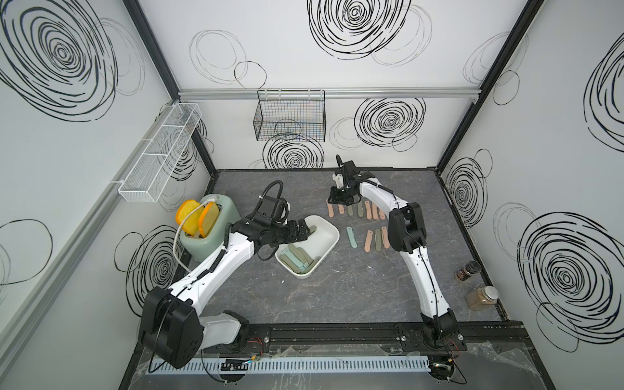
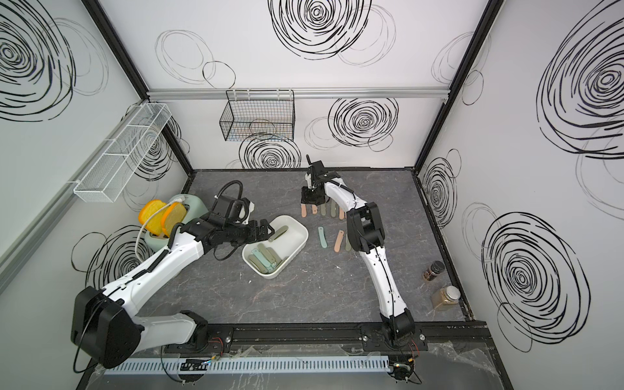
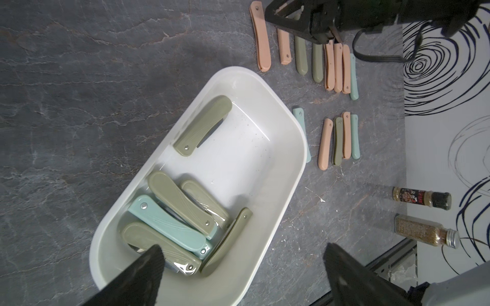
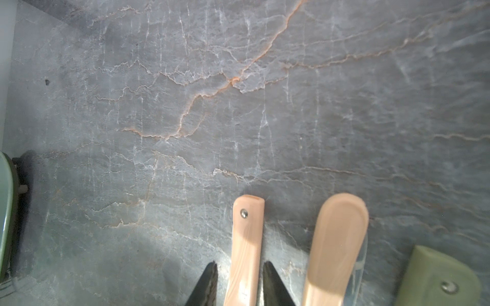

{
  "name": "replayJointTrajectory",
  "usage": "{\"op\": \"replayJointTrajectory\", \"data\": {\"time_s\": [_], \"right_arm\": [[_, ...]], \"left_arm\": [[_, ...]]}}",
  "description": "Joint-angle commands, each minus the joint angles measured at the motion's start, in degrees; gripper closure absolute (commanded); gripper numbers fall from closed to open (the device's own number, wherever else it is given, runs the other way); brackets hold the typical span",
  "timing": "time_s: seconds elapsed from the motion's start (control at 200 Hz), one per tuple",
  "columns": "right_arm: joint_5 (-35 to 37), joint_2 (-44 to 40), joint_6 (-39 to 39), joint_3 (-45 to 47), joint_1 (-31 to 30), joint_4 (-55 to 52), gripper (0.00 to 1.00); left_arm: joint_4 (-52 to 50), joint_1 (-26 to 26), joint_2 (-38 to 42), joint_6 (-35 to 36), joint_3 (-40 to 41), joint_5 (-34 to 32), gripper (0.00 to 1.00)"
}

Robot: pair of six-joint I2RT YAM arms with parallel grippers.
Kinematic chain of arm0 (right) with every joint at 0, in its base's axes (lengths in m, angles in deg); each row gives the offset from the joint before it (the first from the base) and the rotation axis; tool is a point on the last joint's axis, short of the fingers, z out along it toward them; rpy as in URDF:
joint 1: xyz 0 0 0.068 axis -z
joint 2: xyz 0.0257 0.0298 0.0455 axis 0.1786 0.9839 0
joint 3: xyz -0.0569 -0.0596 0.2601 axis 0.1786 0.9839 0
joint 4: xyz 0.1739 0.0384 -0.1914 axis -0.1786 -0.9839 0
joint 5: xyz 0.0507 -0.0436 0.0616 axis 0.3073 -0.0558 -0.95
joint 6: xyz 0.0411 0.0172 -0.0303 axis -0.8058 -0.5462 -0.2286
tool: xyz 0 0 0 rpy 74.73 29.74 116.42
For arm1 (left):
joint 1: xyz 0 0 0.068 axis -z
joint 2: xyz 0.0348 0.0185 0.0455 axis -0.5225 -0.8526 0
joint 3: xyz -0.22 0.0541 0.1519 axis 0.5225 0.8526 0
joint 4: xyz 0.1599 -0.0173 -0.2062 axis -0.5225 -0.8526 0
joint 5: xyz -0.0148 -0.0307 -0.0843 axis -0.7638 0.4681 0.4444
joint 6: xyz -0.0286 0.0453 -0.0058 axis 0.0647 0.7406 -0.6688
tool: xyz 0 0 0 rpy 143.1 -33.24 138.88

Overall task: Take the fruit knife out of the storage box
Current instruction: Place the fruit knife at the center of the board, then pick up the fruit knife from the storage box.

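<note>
The white storage box [image 1: 325, 236] [image 2: 297, 236] [image 3: 291, 132] sits mid-table and holds several folded fruit knives. One olive knife [image 3: 202, 124] lies alone at one end, and an olive and teal pile [image 3: 169, 225] lies at the other. My left gripper [image 1: 309, 233] [image 2: 268, 231] [image 3: 242, 249] hangs wide open over the box and holds nothing. My right gripper [image 1: 339, 202] [image 2: 310, 202] [image 4: 240, 265] is low over the table behind the box. Its jaws stand slightly apart on either side of a pink knife [image 4: 248, 238] that lies on the table, with a gap showing on one side.
Two rows of pink, olive and teal knives [image 1: 358, 211] [image 1: 368, 238] lie on the table right of the box. A green toaster [image 1: 209, 236] with toast stands on the left. Two spice bottles [image 1: 467, 270] [image 1: 483, 297] stand by the right wall. Wire baskets [image 1: 290, 118] hang on the walls.
</note>
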Motion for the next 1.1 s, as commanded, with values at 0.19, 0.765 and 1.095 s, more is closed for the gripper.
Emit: {"op": "replayJointTrajectory", "data": {"time_s": [0.19, 0.765, 1.095], "right_arm": [[2.1, -9.3, 1.2, 4.2, -2.7, -1.7, 0.68], [8.0, -36.0, 1.4, 37.1, -10.5, 4.2, 0.38], [11.7, -44.8, 0.8, 45.9, -8.4, 5.2, 0.06]], "left_arm": [[-0.6, -1.0, 5.1, 0.6, 2.5, -0.2, 0.02], [-5.0, 9.0, 6.4, -16.7, 2.4, -10.7, 0.02], [-13.2, 12.2, -4.8, -39.1, -6.4, -14.7, 0.02]]}}
